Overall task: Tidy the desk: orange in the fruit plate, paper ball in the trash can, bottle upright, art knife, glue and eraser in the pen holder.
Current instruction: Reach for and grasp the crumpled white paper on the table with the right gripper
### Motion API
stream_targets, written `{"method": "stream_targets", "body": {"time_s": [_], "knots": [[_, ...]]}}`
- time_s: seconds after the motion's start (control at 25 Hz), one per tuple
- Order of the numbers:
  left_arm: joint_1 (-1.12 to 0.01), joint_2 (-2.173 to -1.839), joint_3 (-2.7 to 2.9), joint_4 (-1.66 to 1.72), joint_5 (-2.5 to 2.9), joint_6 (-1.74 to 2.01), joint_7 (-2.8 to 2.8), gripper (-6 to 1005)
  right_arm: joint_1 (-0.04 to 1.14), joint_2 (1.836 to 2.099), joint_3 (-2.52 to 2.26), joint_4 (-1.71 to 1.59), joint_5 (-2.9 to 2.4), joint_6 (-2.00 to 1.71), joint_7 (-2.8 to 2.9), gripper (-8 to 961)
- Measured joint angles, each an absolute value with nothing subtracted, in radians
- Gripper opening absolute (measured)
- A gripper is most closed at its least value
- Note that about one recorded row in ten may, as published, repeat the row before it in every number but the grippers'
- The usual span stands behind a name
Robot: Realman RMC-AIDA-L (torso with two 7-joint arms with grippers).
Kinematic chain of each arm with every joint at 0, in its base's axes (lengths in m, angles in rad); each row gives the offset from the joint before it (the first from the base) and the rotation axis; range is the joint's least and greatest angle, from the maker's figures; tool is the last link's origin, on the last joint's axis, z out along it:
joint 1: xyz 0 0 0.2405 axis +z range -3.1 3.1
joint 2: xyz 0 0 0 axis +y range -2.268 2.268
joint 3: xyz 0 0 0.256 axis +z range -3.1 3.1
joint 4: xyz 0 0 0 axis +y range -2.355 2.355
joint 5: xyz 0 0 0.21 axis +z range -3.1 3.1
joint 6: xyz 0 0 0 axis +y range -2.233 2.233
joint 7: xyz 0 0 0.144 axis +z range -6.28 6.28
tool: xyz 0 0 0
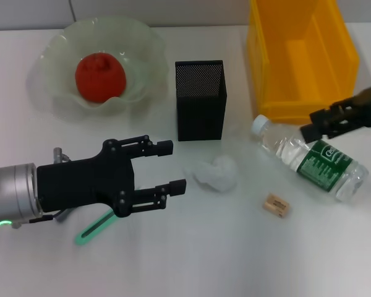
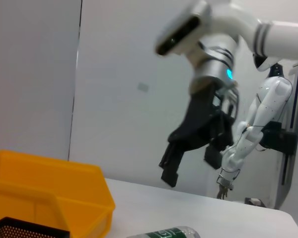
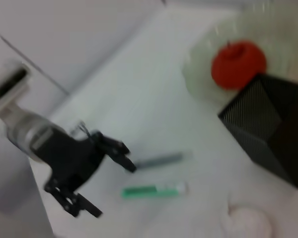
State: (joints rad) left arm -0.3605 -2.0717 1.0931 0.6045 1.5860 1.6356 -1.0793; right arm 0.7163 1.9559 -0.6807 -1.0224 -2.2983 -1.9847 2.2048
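Lying crumpled on the desk (image 1: 191, 260) just below centre frame, the paper ball (image 1: 215, 172) sits in front of the black mesh pen holder (image 1: 201, 99), with the left claw (image 1: 172, 167) level with it at lower left, fingers spread and pointing toward it. Judging by that, the step in hand is picking up the paper ball for the yellow bin (image 1: 302, 55) at upper right, which seems to serve as the trash can. To do it well, the claw should bracket the ball squarely and pinch its bulk, not a loose edge, then lift clear of the pen holder. Beneath the left arm lies a green stick (image 1: 96, 226). At right, the right claw (image 1: 318, 122), apparently spread, hovers over the fallen bottle (image 1: 309, 158); an eraser (image 1: 276, 206) lies below. The orange (image 1: 100, 77) rests in the fruit plate (image 1: 55, 86), upper left.
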Motion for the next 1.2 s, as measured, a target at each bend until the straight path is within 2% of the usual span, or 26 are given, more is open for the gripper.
{"method": "stream_targets", "body": {"time_s": [0.16,0.2,0.32,0.36,0.52,0.56,0.6,0.64,0.68,0.76,1.2], "knots": [[-0.36,-2.072,1.098,0.597,1.586,1.636,-1.067,698,0.876,1.947,-0.805,-0.94,-2.428,-1.93,2.313,833],[-0.36,-2.072,1.098,0.597,1.586,1.636,-1.067,698,0.876,1.947,-0.805,-0.94,-2.428,-1.93,2.313,833],[-0.363,-2.072,1.1,0.593,1.586,1.634,-1.064,698,0.935,1.964,-0.893,-0.854,-2.445,-1.852,2.302,833],[-0.369,-2.073,1.1,0.583,1.586,1.632,-1.064,698,0.953,1.98,-0.972,-0.812,-2.448,-1.782,2.293,833],[-0.375,-2.074,1.099,0.575,1.586,1.631,-1.064,696,0.959,1.999,-1.065,-0.776,-2.45,-1.688,2.287,834],[-0.378,-2.074,1.098,0.571,1.586,1.631,-1.063,695,0.959,2.018,-1.096,-0.761,-2.45,-1.647,2.265,834],[-0.378,-2.074,1.098,0.571,1.586,1.631,-1.063,695,0.959,2.018,-1.096,-0.761,-2.45,-1.647,2.265,835],[-0.379,-2.074,1.097,0.569,1.586,1.63,-1.063,695,0.956,2.038,-1.102,-0.755,-2.451,-1.633,2.236,835],[-0.38,-2.074,1.097,0.568,1.586,1.628,-1.06,694,0.956,2.038,-1.102,-0.755,-2.451,-1.633,2.236,835],[-0.381,-2.074,1.097,0.565,1.586,1.628,-1.056,693,0.952,2.062,-1.112,-0.754,-2.455,-1.619,2.212,834],[-0.382,-2.074,1.096,0.558,1.586,1.627,-1.049,689,0.95,2.078,-1.196,-0.725,-2.457,-1.507,2.216,833]]}}
